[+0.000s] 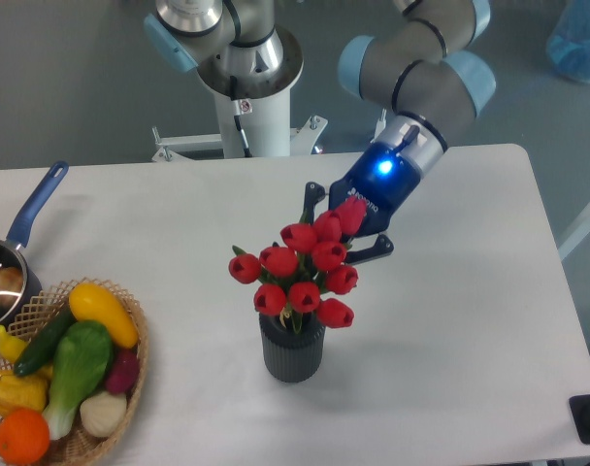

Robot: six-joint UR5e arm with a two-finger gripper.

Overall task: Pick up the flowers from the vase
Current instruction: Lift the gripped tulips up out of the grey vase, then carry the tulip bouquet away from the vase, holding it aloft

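Nearest the camera, the wicker basket (130,383) of vegetables sits at the counter's (470,369) front left, well apart from my work. Next comes the vase (292,348), upright, stems reaching down into its mouth — so the flowers (297,276) are not yet free. Behind the bunch my gripper (342,225) comes in from the far right, fingers clamped on the flowers near the top buds — a hold suited, I judge, to drawing them straight up
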